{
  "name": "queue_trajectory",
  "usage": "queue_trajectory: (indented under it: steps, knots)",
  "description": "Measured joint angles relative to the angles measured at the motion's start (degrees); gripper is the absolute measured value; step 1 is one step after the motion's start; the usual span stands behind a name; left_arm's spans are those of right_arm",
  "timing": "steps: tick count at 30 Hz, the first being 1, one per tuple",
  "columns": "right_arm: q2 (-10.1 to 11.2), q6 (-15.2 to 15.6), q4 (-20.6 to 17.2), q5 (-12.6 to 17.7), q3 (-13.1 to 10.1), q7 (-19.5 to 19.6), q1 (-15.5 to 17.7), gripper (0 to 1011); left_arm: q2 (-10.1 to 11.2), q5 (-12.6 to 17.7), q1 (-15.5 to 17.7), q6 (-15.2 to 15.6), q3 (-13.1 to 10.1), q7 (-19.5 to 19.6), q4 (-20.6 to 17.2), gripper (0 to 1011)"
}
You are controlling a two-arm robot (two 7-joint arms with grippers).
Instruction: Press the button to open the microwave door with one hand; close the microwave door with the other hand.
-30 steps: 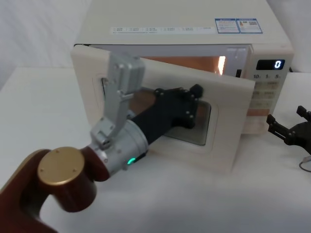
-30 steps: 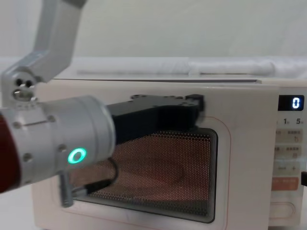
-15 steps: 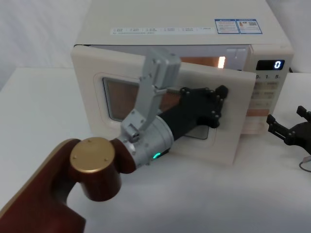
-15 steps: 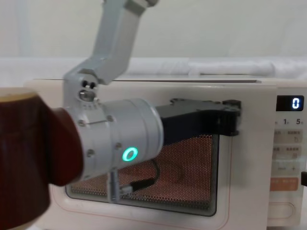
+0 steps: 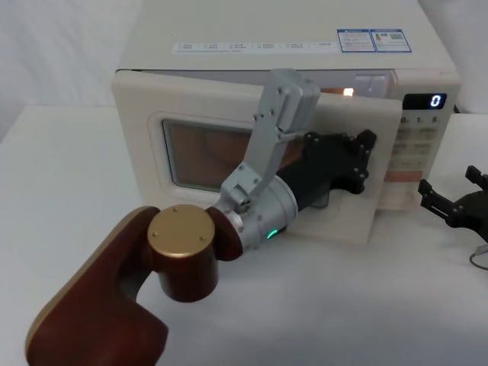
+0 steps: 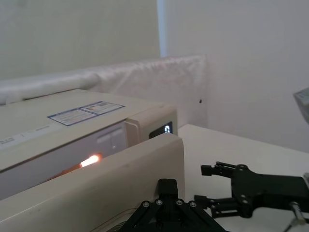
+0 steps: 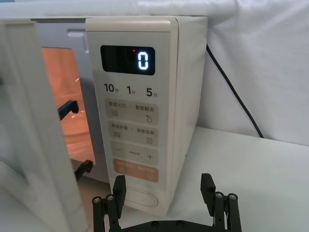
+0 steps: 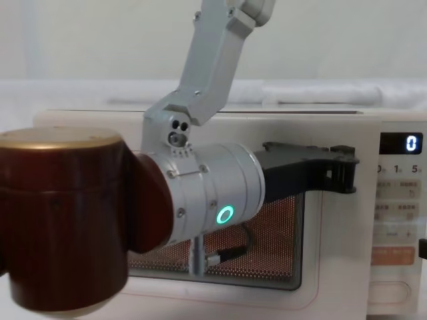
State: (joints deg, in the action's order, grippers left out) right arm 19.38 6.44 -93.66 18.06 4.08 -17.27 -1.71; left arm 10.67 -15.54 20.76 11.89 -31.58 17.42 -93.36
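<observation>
The cream-white microwave [image 5: 290, 30] stands at the back of the table, its display [image 7: 128, 60] reading "0". The microwave door [image 5: 137, 114] is ajar by a narrow gap, and orange light shows at its free edge. My left gripper [image 5: 362, 160] is shut and lies against the door's front, close to that free edge; it is also the gripper [image 8: 343, 172] seen from the side. The button [image 7: 140, 198], a wide cream pill key, sits at the bottom of the control panel. My right gripper [image 7: 163, 193] hovers open in front of the button, not touching it.
The left arm's reddish-brown joint [image 5: 183, 252] and silver wrist span the table in front of the door. A black cable [image 7: 231, 92] runs behind the microwave. A thin wire [image 5: 479, 259] loops from my right gripper [image 5: 454, 202].
My left gripper has slid across the door's front toward its free edge, and the door has swung nearer to the microwave body. The right gripper has not moved.
</observation>
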Motion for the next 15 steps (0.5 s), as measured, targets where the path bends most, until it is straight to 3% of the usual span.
queue_trajectory:
  steps: [15]
  knots:
    - [0.0, 0.0, 0.0, 0.0, 0.0, 0.0, 0.0, 1002, -3.3, 4.4, 2.3, -2.2, 1.4, -2.0, 4.0, 0]
